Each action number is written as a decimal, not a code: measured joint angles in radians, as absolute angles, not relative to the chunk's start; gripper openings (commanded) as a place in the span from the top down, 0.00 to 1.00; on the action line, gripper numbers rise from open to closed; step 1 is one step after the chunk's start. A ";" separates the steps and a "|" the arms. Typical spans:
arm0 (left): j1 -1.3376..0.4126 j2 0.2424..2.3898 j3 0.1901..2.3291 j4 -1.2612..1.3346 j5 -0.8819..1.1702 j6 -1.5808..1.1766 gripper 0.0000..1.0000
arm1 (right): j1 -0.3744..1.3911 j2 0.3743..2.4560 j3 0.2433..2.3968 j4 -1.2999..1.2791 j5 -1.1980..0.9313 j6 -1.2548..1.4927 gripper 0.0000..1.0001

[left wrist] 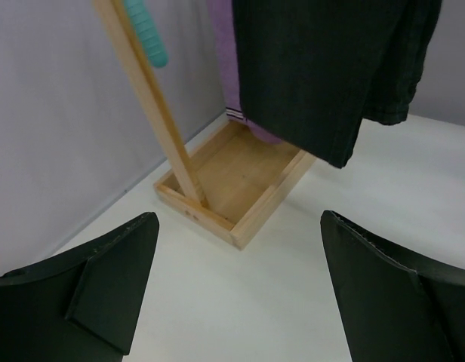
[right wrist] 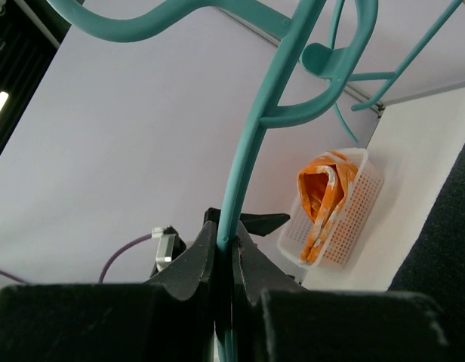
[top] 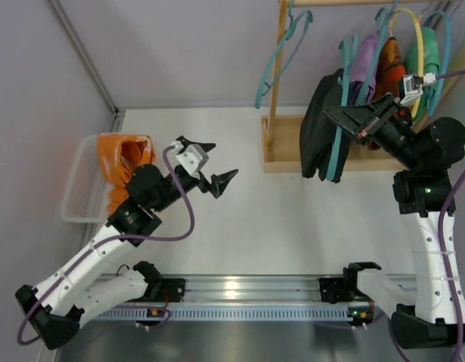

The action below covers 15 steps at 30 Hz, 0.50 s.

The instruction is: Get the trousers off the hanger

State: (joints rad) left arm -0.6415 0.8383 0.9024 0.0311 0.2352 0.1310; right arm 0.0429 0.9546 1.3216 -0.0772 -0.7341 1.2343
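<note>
My right fingers pinched the teal plastic hanger holding the black trousers; my left fingers hung spread over the white desk.

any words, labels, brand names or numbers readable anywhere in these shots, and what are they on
None can be read in any view.
The black trousers, teal hanger, wooden rack and white basket show no print or labels.
</note>
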 measured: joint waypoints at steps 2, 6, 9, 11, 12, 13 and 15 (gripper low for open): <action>-0.748 0.872 0.892 0.092 0.153 0.176 0.05 | 0.043 0.938 1.315 -0.102 -0.727 1.236 1.00; -0.953 0.988 0.891 0.236 -0.011 0.252 0.08 | 0.043 0.916 1.314 -0.121 -0.723 1.242 1.00; -1.083 1.081 0.891 0.347 -0.102 0.321 0.09 | 0.043 0.905 1.314 -0.129 -0.722 1.243 1.00; -1.151 1.135 0.891 0.413 -0.142 0.355 0.11 | 0.043 0.899 1.314 -0.132 -0.717 1.243 1.00; -1.186 1.170 0.894 0.456 -0.165 0.370 0.13 | 0.043 0.896 1.314 -0.133 -0.715 1.243 1.00; -1.204 1.195 0.898 0.481 -0.179 0.375 0.14 | 0.043 0.894 1.314 -0.136 -0.713 1.243 1.00; -1.220 1.253 0.911 0.535 -0.210 0.382 0.17 | 0.043 0.890 1.314 -0.148 -0.707 1.243 1.00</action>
